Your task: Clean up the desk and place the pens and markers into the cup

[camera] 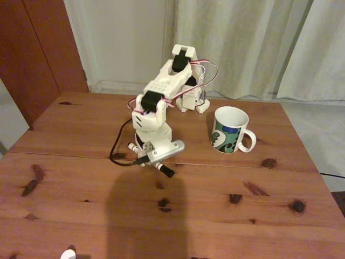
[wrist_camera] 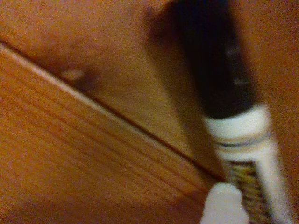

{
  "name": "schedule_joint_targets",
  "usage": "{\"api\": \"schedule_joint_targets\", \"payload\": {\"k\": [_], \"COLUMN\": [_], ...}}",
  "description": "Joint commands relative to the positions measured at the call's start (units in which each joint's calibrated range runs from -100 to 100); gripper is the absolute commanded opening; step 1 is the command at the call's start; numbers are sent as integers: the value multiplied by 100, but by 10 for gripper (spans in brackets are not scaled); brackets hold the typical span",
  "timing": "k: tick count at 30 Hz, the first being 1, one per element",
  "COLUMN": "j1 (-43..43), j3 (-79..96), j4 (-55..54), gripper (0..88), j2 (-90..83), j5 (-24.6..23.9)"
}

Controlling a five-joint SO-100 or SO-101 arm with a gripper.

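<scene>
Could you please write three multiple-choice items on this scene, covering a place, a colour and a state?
1. In the fixed view, the cup stands where relative to the gripper?
A. left
B. right
C. in front
2. The marker has what cap colour?
A. black
B. red
C. green
3. The marker is
A. inside the cup
B. under the gripper, on the desk
C. off the desk

Answers: 1 B, the cup is right of the arm; 2 A, the wrist view shows a black cap; 3 B, the marker's ends poke out below the gripper.
</scene>
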Motion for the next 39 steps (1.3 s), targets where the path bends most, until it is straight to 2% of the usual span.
{"api": "schedule_joint_targets", "payload": {"k": [1, 9, 14, 26, 30, 39], "j1": [-19, -3, 21, 21, 21, -35], "j3": [-263, -263, -254, -173, 314, 2749], "j4": [-106, -114, -114, -28, -20, -97], "gripper": [188, 178, 0, 9, 8, 8], "j2": [24, 99, 99, -166, -1052, -4105], "j5": [31, 31, -6, -90, -263, -467]}}
